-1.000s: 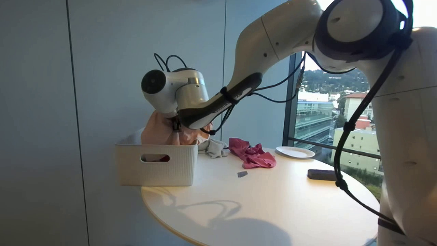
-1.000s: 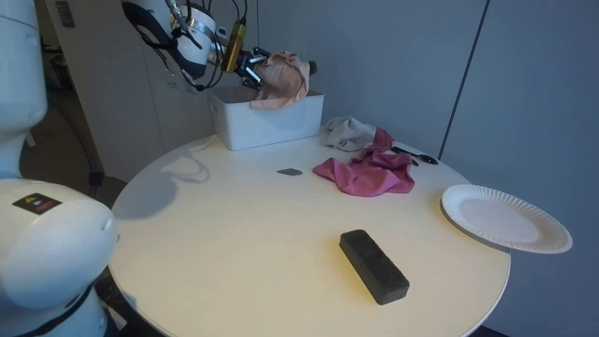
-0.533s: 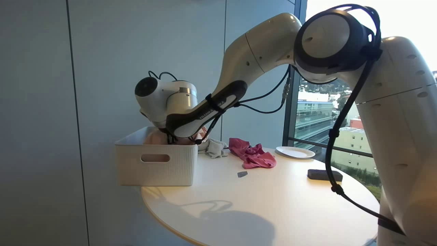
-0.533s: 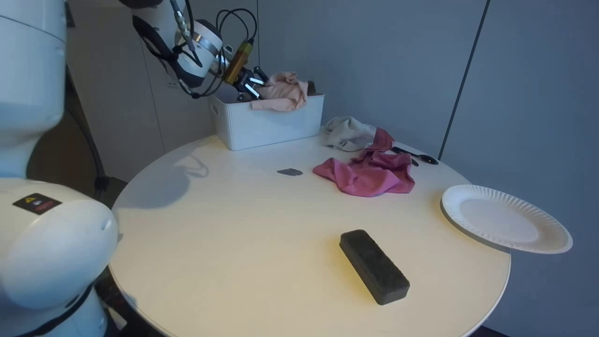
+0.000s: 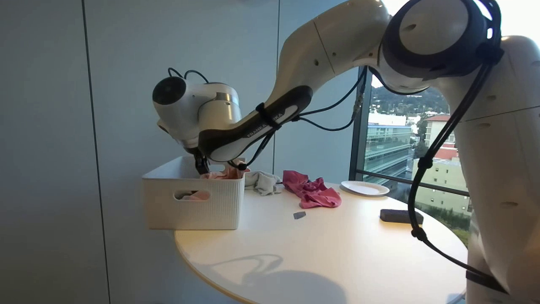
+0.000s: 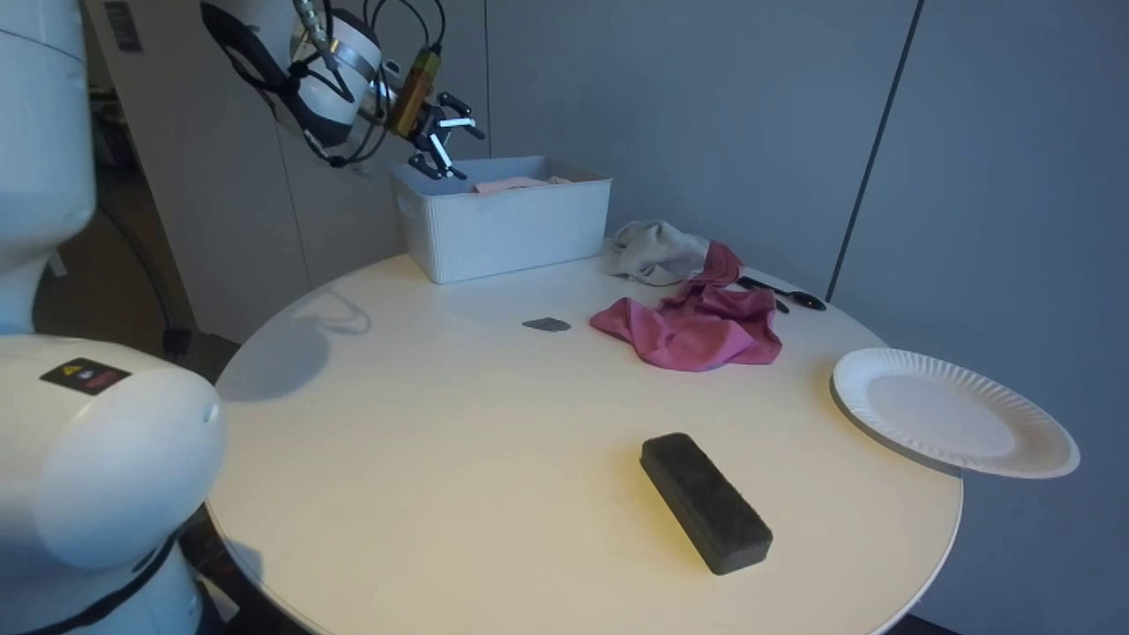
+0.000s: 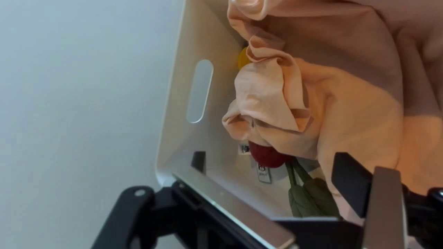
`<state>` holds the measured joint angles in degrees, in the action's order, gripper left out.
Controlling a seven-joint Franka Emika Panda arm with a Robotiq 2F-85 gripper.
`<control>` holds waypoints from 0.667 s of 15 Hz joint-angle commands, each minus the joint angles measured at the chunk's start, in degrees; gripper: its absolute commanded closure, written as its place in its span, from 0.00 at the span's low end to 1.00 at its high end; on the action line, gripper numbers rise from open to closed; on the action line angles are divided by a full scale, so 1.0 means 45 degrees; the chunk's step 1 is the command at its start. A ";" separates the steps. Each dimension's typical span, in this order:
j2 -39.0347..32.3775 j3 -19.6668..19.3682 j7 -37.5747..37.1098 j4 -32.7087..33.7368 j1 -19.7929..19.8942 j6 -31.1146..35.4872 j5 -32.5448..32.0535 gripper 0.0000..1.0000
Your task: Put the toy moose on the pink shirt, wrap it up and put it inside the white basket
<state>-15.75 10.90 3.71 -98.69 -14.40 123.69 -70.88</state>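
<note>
Where the one round white table (image 6: 423, 494) came closest to us in an exterior view, one dark block (image 6: 706, 503) lay flat and askew. Just past it to the side we counted one white paper plate (image 6: 944, 414), partly jutting over the edge. Farther back came one dark pink cloth (image 6: 692, 331), crumpled, with one small grey scrap (image 6: 547, 324) lying near but apart from it. Touching or just beside that cloth, we could not say which, was one grey cloth (image 6: 654, 251); near the pair we saw one black spoon (image 6: 804, 300) and one more black piece (image 6: 781, 306) that we could not identify.

Beyond stood one white basket (image 6: 516, 234), upright. One white arm (image 5: 325, 46) reached above it with one gripper (image 6: 473, 156), which hung over one end, tilted and unclenched, its two fingers (image 7: 351, 185) well apart. In the wrist view we saw one pale pink shirt (image 7: 349, 100) heaped inside the basket; some of it showed at the rim in both exterior views. Out from under its folds peeked one yellow bit (image 7: 243, 59), one round red piece (image 7: 270, 156), two labels (image 7: 264, 173) and two green leaf-like pieces (image 7: 320, 197); whether any belonged to the toy moose we could not tell, so its exact place escaped us. Behind all this stood one grey-blue wall (image 6: 750, 106).
</note>
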 commanded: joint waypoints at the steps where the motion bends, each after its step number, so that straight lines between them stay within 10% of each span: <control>1: 0.2097 0.0205 -0.1781 -0.1925 -0.0389 -0.1034 -0.0063 0.00; 10: 0.6573 -0.0467 -0.6366 -0.7171 0.0752 -0.2202 0.2321 0.00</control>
<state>5.91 10.98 -20.94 -122.11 -13.71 110.68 -64.48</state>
